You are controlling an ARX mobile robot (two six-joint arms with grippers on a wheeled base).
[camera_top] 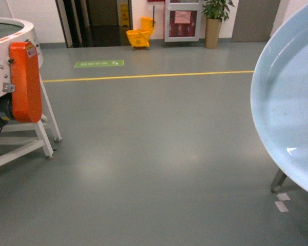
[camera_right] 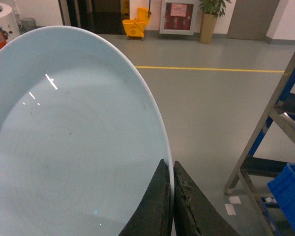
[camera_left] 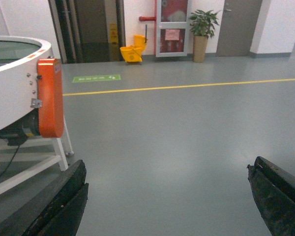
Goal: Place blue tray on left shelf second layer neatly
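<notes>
The pale blue tray (camera_top: 292, 102) fills the right edge of the head view, held up on edge above the floor. In the right wrist view the blue tray (camera_right: 73, 137) covers the left half of the picture, and my right gripper (camera_right: 171, 166) is shut on its rim, one finger on each side. My left gripper (camera_left: 167, 167) is open with only bare floor between its black fingers (camera_left: 64, 201). I cannot make out the left shelf second layer in any view.
A white round machine with an orange guard (camera_top: 24, 82) stands on white legs at the left. A slanted steel frame (camera_right: 265, 118) with a dark-blue crate (camera_right: 290, 196) is at the right; its foot (camera_top: 278, 180) shows below the tray. Grey floor with a yellow line (camera_top: 143, 76) lies ahead.
</notes>
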